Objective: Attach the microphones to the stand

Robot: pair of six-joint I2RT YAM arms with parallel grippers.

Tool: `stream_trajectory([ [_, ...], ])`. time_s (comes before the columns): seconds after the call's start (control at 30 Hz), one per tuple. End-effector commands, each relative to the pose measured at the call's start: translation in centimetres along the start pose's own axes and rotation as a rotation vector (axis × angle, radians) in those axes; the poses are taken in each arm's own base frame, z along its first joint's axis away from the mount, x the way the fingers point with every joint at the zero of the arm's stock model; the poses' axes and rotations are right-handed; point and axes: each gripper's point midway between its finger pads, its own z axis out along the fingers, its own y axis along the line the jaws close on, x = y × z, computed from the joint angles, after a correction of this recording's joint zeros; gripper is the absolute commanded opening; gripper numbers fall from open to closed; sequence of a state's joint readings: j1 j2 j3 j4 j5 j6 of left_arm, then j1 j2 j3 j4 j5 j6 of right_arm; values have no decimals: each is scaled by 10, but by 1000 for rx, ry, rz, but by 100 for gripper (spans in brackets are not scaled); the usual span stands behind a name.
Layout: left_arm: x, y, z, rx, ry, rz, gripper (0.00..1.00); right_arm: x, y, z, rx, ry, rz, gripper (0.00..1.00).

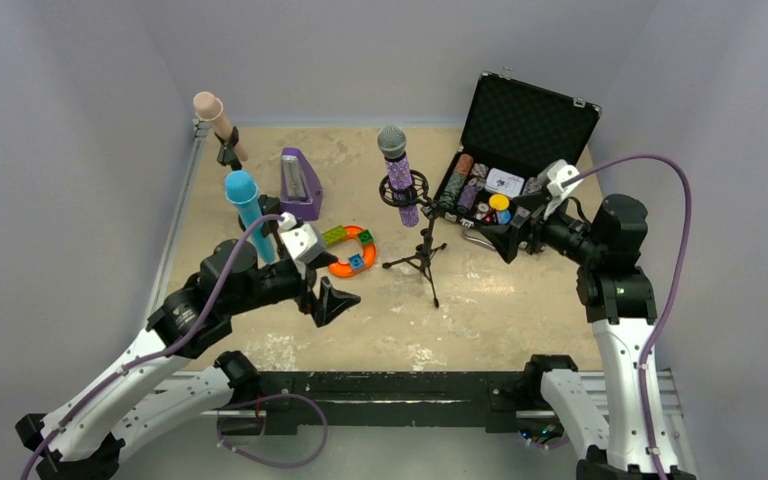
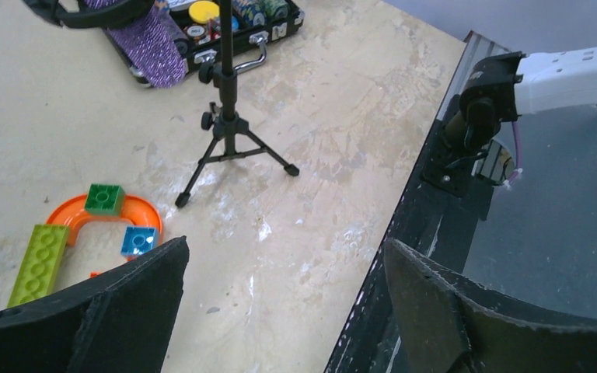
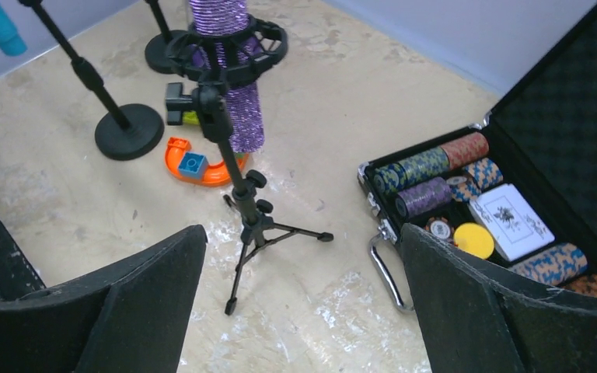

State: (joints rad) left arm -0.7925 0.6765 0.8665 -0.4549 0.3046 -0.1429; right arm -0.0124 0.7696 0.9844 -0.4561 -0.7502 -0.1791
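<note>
The glittery purple microphone (image 1: 400, 180) with a silver mesh head sits upright in the ring clip of a black tripod stand (image 1: 422, 255); it also shows in the right wrist view (image 3: 229, 70) and the left wrist view (image 2: 144, 43). The pale pink-beige microphone (image 1: 218, 122) is held on a stand at the back left. The light blue microphone (image 1: 247, 210) stands clipped on its stand just behind my left arm. My left gripper (image 1: 322, 297) is open and empty, left of the tripod. My right gripper (image 1: 510, 232) is open and empty, right of the tripod.
A purple metronome (image 1: 299, 183) stands at the back. An orange curved track with coloured bricks (image 1: 352, 252) lies beside the tripod. An open black case of poker chips (image 1: 505, 150) sits at the back right. Two round stand bases (image 3: 128, 130) show in the right wrist view.
</note>
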Motion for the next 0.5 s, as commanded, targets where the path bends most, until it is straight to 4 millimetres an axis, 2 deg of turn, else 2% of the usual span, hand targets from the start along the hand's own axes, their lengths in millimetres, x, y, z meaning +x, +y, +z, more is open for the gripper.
stream_trajectory([
  [0.0,28,13,-13,-80,67,8,99,10,-17,-2,85,0,131,99],
  [0.13,42,13,-16,-81,81,-12,99,11,-27,-12,203,-73,91,99],
  [0.3,57,10,-16,-62,91,-35,99,25,-47,-20,324,-76,117,99],
  [0.47,61,9,-15,-58,120,-50,99,27,-45,-24,327,-97,102,99],
])
